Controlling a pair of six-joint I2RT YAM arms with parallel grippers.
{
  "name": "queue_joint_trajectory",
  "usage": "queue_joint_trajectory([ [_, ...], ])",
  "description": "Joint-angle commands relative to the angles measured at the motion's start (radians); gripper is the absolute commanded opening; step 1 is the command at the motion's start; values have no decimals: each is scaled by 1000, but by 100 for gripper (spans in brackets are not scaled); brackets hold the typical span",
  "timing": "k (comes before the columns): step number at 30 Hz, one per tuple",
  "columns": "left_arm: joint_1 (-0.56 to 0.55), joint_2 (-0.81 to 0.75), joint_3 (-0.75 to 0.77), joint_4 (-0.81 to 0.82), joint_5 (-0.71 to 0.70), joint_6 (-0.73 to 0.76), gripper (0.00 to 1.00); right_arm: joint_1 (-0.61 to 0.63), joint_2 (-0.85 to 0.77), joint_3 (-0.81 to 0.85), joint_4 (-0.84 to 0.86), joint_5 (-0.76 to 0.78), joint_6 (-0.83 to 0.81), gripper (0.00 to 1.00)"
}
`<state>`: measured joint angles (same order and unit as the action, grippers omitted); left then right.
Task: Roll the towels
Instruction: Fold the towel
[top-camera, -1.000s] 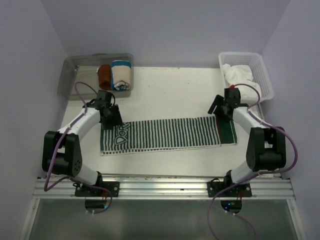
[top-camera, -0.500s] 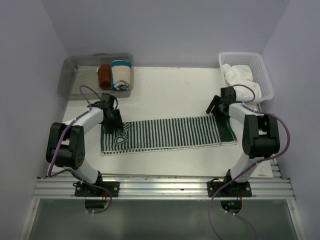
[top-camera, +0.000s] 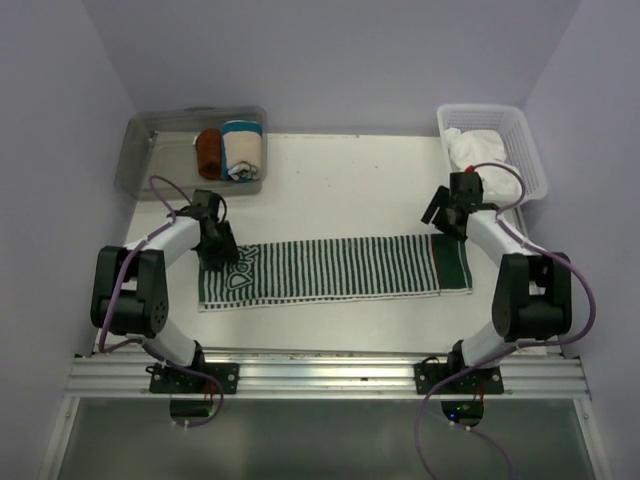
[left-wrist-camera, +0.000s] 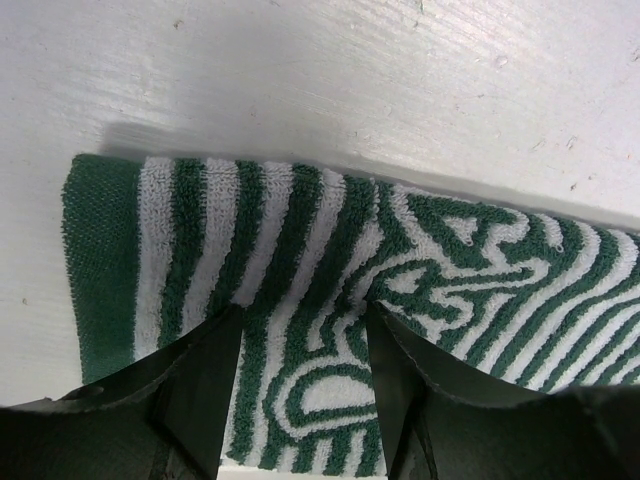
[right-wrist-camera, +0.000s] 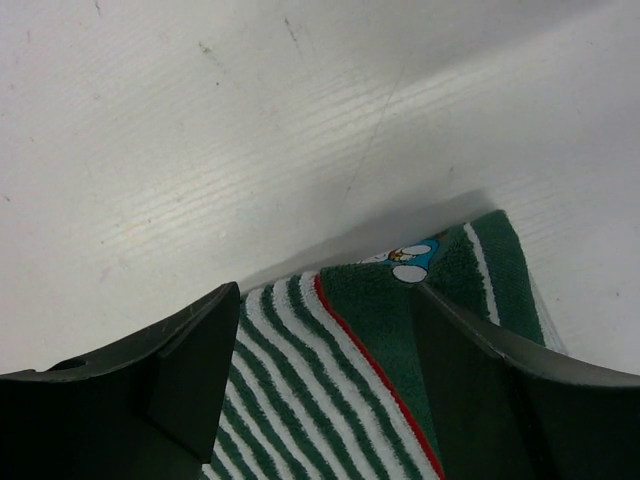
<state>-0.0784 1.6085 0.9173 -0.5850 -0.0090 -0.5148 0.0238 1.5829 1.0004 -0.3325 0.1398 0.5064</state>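
Both are spread open, nothing pinched yet: left end effector and right end effector each sit over one end of the striped towel, flat on the surface beneath them, presumably to straighten it before rolling.

Both arms are wearing the same livery. The left arm, at the left of the overhead frame, is showing white rounded links alternating with chunky black joint housings. The right arm, at the right, is mirroring it. A thin purple cable is looping off the left arm near its tip, and a second purple cable is curving along the right arm's outer side. Both arms are standing on black base plates near the bottom of the frame. The left gripper and right gripper are reading as compact black blocks. In the wrist frames the fingers are appearing as smooth, matte wedges, possibly black with a greenish cast.
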Motion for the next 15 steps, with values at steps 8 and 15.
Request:
queue_joint_trajectory([
  [8, 12, 5, -8, 16, -35, -4, 56, -19, 201, 32, -16, 41, -2, 72],
  [15, 37, -9, -14, -3, -69, 2, 57, -19, 192, -9, 7, 38, 11, 73],
])
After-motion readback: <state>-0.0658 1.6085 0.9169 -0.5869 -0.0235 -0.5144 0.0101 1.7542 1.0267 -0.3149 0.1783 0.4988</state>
